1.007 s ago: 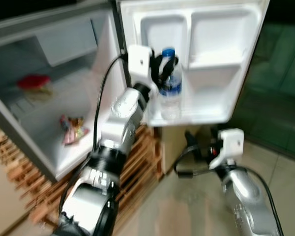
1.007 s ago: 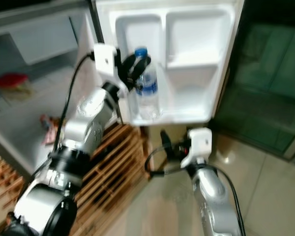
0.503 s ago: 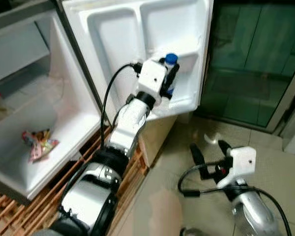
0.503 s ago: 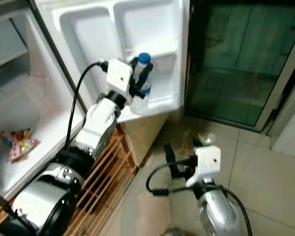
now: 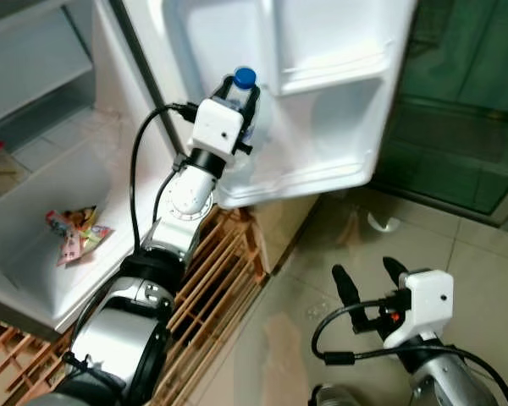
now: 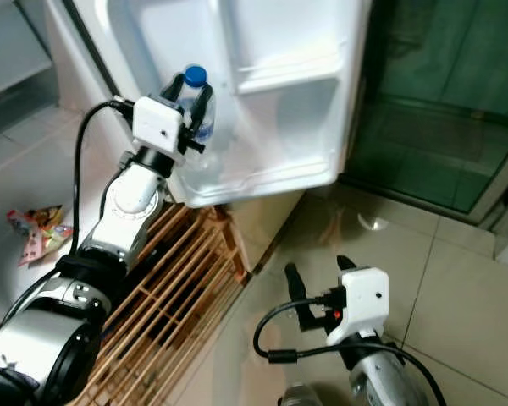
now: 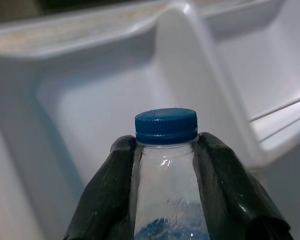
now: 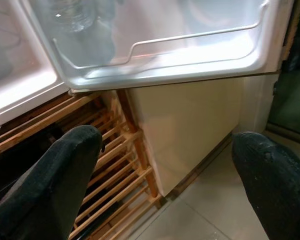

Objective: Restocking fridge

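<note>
A clear water bottle (image 5: 243, 91) with a blue cap (image 7: 166, 126) stands in the lower shelf of the open fridge door (image 5: 322, 161), at its hinge end. My left gripper (image 5: 240, 100) is shut on the bottle's neck, its black fingers (image 7: 109, 190) on either side just below the cap. My right gripper (image 5: 367, 277) hangs low over the tiled floor, open, with nothing between its fingers (image 8: 55, 180). In the right wrist view the bottle's base (image 8: 72, 15) shows through the door shelf.
The fridge compartment (image 5: 42, 211) stands open on the left, with a snack packet (image 5: 74, 234) on its floor. A slatted wooden rack (image 5: 212, 288) lies under the fridge. A dark green glass door (image 5: 466, 110) stands on the right, and the tiled floor (image 5: 491, 254) lies before it.
The camera has shifted, so the whole scene has moved in the picture. My left gripper stays shut on the bottle in the door shelf. The right arm has stayed low over the floor.
</note>
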Robot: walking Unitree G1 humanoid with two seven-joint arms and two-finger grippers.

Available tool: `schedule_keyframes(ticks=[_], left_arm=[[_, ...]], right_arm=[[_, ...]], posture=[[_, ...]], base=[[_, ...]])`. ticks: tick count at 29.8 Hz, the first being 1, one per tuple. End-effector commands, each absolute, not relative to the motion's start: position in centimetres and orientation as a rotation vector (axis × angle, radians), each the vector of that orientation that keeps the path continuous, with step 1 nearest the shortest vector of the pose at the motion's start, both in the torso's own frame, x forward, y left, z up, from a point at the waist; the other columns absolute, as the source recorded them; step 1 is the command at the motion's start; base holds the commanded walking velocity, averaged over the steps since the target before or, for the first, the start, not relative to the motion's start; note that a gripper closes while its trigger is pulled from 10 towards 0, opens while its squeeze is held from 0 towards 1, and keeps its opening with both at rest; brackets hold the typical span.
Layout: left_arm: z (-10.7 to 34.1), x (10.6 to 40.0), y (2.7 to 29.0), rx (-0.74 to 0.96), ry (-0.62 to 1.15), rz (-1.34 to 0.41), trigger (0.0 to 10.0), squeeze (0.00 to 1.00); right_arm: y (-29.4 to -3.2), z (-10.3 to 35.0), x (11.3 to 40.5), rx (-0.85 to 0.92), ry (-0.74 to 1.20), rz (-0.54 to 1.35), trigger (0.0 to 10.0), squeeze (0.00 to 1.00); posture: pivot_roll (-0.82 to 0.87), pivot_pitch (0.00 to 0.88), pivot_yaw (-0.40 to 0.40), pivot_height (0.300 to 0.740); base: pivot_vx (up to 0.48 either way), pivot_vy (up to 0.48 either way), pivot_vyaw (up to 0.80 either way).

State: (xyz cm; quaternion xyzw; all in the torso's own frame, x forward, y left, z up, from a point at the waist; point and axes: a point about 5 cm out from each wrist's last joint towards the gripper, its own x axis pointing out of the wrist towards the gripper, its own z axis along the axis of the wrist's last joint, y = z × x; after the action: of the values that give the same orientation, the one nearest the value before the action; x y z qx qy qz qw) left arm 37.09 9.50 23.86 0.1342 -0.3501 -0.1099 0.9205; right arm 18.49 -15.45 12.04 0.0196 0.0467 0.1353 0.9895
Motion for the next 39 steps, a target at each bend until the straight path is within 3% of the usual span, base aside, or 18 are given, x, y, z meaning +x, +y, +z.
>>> schedule_keyframes(ticks=[1, 7, 18, 19, 20, 28, 33, 39], left_arm=[[23.1, 37.9, 11.7, 0.274, -0.651, -0.103, 10.0, 0.00], [21.4, 38.5, 9.7, 0.101, -0.510, -0.048, 10.0, 0.00], [19.6, 39.1, 8.5, 0.095, -0.344, 0.007, 10.0, 0.00], [19.7, 39.2, 8.6, 0.073, -0.335, 0.015, 10.0, 0.31], [19.8, 39.3, 8.8, 0.056, -0.324, 0.026, 10.0, 1.00], [23.9, 39.8, 9.9, 0.105, -0.431, 0.059, 10.0, 1.00], [25.5, 39.2, 10.8, 0.002, -0.456, 0.031, 10.0, 1.00], [26.7, 38.2, 12.1, 0.012, -0.438, 0.007, 10.0, 1.00]], right_arm=[[-15.4, 12.7, 18.3, 0.023, 0.090, 0.287, 10.0, 0.00], [-15.9, 13.2, 17.5, -0.008, 0.112, 0.301, 10.0, 0.00], [-15.6, 13.3, 17.4, -0.003, 0.129, 0.306, 10.0, 0.00], [-15.6, 13.3, 17.4, -0.003, 0.130, 0.305, 10.0, 0.00], [-15.6, 13.3, 17.4, -0.002, 0.131, 0.306, 10.0, 0.00], [-15.2, 13.1, 18.2, 0.000, 0.134, 0.316, 10.0, 0.00], [-14.9, 12.9, 19.3, 0.001, 0.123, 0.332, 10.0, 0.00], [-14.7, 12.9, 20.1, 0.002, 0.113, 0.343, 10.0, 0.00]], posture=[[-0.35, 0.211, 0.130, 0.740], [-0.38, 0.250, 0.108, 0.740], [-0.38, 0.251, 0.114, 0.740], [-0.38, 0.248, 0.115, 0.740], [-0.38, 0.246, 0.117, 0.740], [-0.35, 0.228, 0.124, 0.740], [-0.32, 0.200, 0.124, 0.740], [-0.30, 0.168, 0.119, 0.740]], base=[[0.000, 0.000, 0.00], [0.000, 0.000, 0.00], [0.000, 0.000, 0.00], [0.000, 0.000, 0.00], [0.000, 0.000, 0.00], [0.000, 0.000, 0.00], [0.000, 0.000, 0.00], [0.000, 0.000, 0.00]])
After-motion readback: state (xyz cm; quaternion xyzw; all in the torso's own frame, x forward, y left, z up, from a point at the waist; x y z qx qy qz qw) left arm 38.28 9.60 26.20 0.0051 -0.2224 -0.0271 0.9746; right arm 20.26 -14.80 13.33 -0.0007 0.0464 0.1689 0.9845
